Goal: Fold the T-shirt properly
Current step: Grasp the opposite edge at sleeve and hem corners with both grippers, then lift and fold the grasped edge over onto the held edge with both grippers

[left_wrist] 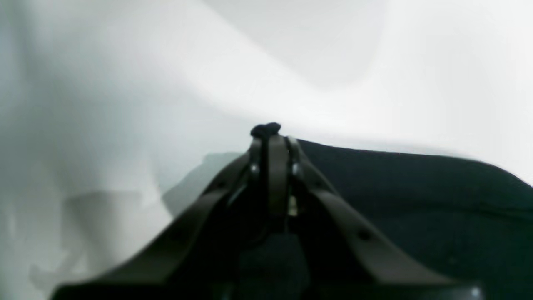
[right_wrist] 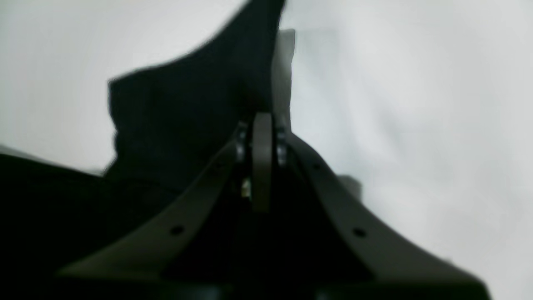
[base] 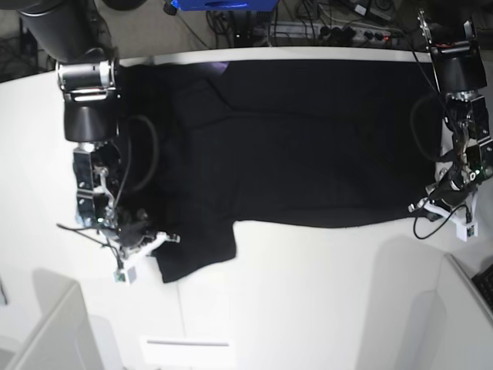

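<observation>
Right hand (base: 154, 243) clamped on a sleeve edge of the large black cloth T-shirt (base: 300, 139); spread plain side up across the white flat surface (base: 323, 301); left hand (base: 422, 206) pinched tight on its hem corner.

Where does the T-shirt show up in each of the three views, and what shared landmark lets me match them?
Left wrist: the T-shirt fills the lower right, a nub of it pinched at the left gripper.
Right wrist: it spreads over the left and centre, held by the right gripper.
Base: it lies spread across the upper middle.
Shared landmark: the white table.
</observation>
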Robot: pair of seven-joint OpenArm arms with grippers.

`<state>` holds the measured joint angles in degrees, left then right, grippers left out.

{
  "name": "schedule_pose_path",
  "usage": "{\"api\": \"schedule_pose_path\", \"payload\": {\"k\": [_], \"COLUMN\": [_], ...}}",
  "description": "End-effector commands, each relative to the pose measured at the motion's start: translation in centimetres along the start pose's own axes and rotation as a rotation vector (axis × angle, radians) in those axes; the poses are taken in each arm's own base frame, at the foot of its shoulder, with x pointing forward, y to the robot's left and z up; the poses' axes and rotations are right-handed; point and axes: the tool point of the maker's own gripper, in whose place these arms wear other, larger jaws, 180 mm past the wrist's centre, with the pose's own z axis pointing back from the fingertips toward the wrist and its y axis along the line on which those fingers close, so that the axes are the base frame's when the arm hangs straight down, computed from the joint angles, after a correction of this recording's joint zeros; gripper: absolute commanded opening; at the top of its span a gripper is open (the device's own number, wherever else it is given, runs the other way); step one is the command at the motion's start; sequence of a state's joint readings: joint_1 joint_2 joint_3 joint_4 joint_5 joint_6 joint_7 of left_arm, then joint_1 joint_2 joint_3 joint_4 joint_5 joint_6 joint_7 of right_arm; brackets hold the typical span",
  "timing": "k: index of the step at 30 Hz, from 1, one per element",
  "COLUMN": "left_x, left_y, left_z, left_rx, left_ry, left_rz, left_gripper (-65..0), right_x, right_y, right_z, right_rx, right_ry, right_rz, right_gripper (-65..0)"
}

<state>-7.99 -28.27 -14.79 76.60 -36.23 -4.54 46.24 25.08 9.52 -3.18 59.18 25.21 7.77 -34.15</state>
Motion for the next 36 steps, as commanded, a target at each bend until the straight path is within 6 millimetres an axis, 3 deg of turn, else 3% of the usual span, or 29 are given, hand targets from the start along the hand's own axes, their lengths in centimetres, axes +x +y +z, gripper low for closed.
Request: {"api": "schedule_pose_path", "payload": {"k": [1,5,8,13,21,27,31,36], "left_x": [1.9,1.1,1.3,-0.3,-0.9,-1.8,-1.6,-0.9], "left_y": [-0.6,-1.4,-0.5,-0.3,-1.1,0.4,0.6,1.4], "left_z": [0.8,2.2,3.5,4.8,6.6,8.0,9.0,10.5], "left_rx": [-0.021,-0.034,-0.018,-0.043,-0.077,-0.043,-0.056,-0.052], "left_ry": [-0.051,-0.051,-0.082,-0.069,-0.068,-0.042,-0.031,-0.02], "left_rz": [-0.022,-0.069,-0.057,-0.041,-0.078,-0.076,-0.121,-0.175], "left_gripper": [-65.0,-65.0,-65.0,-65.0,-65.0,-65.0,-65.0,-65.0], "right_x": [2.8,2.1,1.7,1.1,-0.2,-1.7,-1.9,-2.4], "right_y": [-0.3,-1.0,-0.6,-2.3,-1.7,-1.3,-2.7,-2.5], "right_z": [0.7,1.9,2.6,4.1,5.7,6.8,8.0,8.9], "right_rx": [-0.002,-0.014,-0.008,-0.033,-0.028,-0.023,-0.052,-0.055], "right_ry": [-0.065,-0.072,-0.072,-0.072,-0.066,-0.063,-0.056,-0.046], "right_rz": [0.011,0.035,0.051,-0.017,0.011,0.029,-0.014,-0.007], "right_gripper": [-65.0,-65.0,-65.0,-65.0,-65.0,-65.0,-65.0,-65.0]}}
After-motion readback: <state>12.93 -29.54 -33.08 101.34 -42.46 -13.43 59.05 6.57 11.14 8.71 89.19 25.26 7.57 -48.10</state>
